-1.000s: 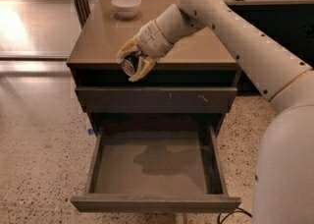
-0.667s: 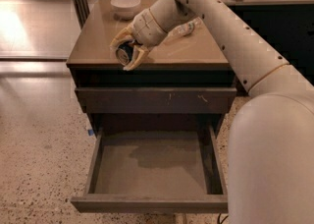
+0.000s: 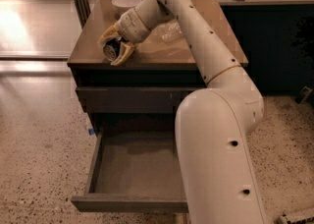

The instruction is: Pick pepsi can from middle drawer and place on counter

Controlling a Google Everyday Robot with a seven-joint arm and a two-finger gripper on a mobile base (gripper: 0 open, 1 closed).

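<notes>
I have the pepsi can (image 3: 110, 50) clamped in the gripper (image 3: 116, 46), one tan finger on each side of it. It sits over the front-left part of the counter (image 3: 196, 53), near the left edge. The can is not upright: its silver end faces out toward the front-left, so its long axis runs tilted, closer to lying than standing. I can't tell whether it is touching the slab or just above it.

The key relation is can to counter. The can is already above the top, well away from the middle drawer (image 3: 137, 169), which stands pulled open below with nothing on its floor.

The arm (image 3: 196, 26) reaches in from the right, across the counter, with the wrist bent down and left. A white bowl (image 3: 126, 3) sits at the back-left, and a clear plastic bottle (image 3: 169, 31) lies behind the wrist, both apart from the can.

My call: the pick is done and the place is underway. Next I'd need to rotate the wrist to stand the can up, or set it down on its side, where it may roll toward the nearby edge.
</notes>
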